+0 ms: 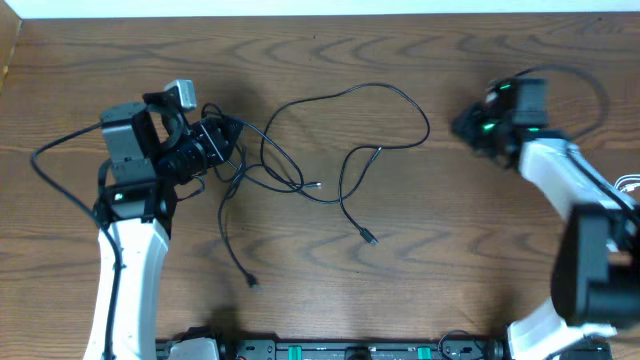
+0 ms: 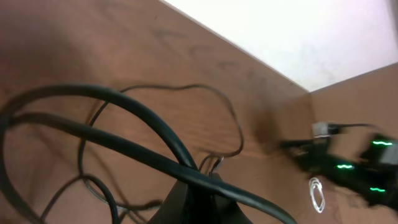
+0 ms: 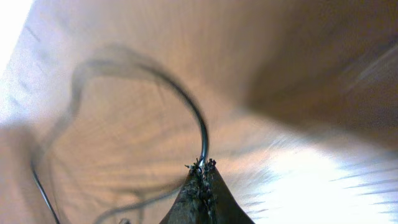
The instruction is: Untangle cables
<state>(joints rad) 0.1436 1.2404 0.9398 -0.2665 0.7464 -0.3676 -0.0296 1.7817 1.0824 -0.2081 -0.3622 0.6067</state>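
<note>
Cables (image 1: 330, 150) lie knotted centre-left, apparently pinched in the closed jaws of the left gripper (image 1: 222, 140); the right gripper (image 1: 462, 126), upper right, jaws closed with hold unclear, likely must open and reach inward to the cables next.

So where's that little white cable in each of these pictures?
Overhead: the white cable peeks in at the far right edge, beside the right arm.
Left wrist: the white cable lies as a small loop at lower right.
Right wrist: not in it.
Shared landmark: the right arm's green lights, seen overhead and from the left wrist.
</note>
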